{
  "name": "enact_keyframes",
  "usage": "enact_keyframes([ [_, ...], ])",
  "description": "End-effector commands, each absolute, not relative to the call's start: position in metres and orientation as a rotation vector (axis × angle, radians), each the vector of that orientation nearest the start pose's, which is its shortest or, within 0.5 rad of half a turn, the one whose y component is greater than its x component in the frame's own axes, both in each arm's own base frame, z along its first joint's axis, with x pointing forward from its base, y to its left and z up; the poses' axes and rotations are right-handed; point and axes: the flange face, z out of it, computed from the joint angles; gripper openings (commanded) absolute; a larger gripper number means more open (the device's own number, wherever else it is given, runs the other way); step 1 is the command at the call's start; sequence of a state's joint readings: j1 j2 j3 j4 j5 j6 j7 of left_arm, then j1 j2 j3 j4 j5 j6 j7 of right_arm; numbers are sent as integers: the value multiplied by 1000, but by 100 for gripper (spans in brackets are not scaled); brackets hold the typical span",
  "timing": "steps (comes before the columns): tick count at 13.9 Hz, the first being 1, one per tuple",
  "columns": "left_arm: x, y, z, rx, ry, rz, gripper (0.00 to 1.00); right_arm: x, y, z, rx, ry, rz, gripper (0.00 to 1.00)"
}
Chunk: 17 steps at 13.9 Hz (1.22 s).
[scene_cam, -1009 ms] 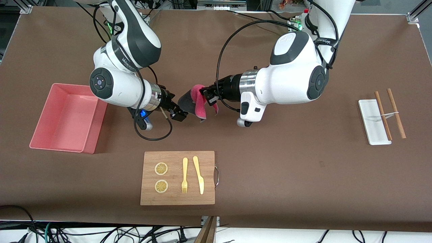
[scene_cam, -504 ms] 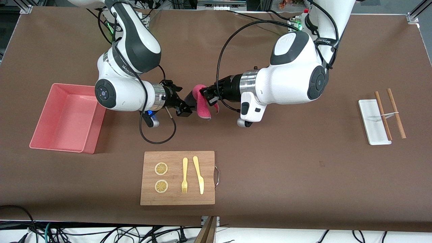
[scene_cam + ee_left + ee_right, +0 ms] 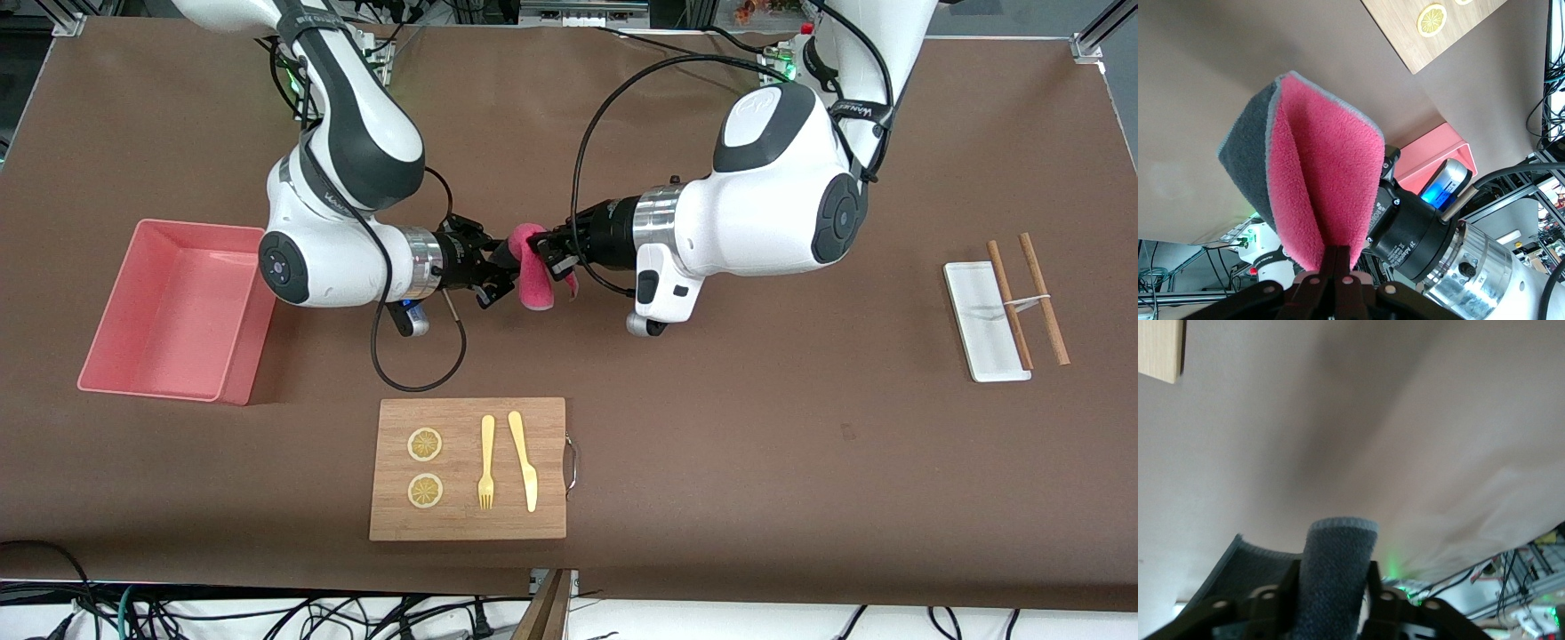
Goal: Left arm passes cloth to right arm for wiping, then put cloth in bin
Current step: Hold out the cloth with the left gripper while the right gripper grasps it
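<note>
A cloth (image 3: 537,290), pink on one face and grey on the other, hangs folded in the air over the middle of the table. My left gripper (image 3: 544,250) is shut on its pink edge; in the left wrist view the fingers (image 3: 1340,259) pinch the cloth (image 3: 1328,167). My right gripper (image 3: 500,274) meets it from the bin's end. In the right wrist view a grey fold of the cloth (image 3: 1335,553) fills the gap of the right gripper (image 3: 1333,585), and both fingers are still closing on it. The pink bin (image 3: 191,223) stands empty at the right arm's end of the table.
A wooden board (image 3: 551,524) with two lemon slices, a fork and a knife lies nearer to the front camera than both grippers. A white tray (image 3: 974,307) with chopsticks (image 3: 1045,302) sits at the left arm's end. A black cable (image 3: 418,384) loops under the right wrist.
The right arm has swung toward the cloth, and its open gripper is closing on the grey fold. The left arm has stayed in place, still holding the cloth.
</note>
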<state>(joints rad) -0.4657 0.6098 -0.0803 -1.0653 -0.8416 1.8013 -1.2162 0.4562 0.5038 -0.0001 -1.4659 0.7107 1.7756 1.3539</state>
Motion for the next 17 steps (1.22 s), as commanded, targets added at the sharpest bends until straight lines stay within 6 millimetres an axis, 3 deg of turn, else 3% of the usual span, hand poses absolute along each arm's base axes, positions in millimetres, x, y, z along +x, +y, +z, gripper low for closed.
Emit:
enact_keyframes([
  [1,615,-425,530,2146,976,-768,0,593,356,393,-2241,1467,975,0],
  [3,617,-423,529,2145,978,-767,0,595,357,393,-2232,1478,962,0],
  [4,616,-423,529,2146,978,-769,9,595,357,393,-2233,1476,962,0],
  [7,618,-420,528,2154,982,-760,65,595,356,393,-2234,1477,958,0],
  [8,619,-417,529,2160,984,-746,100,595,355,393,-2236,1475,956,0],
  [12,625,-405,531,2179,992,-718,100,597,353,390,-2260,1449,942,0],
  [15,633,-382,528,2191,1001,-750,100,597,347,387,-2374,1328,874,0],
  [17,634,-377,529,2204,971,-743,100,594,347,372,-2499,1270,812,0],
])
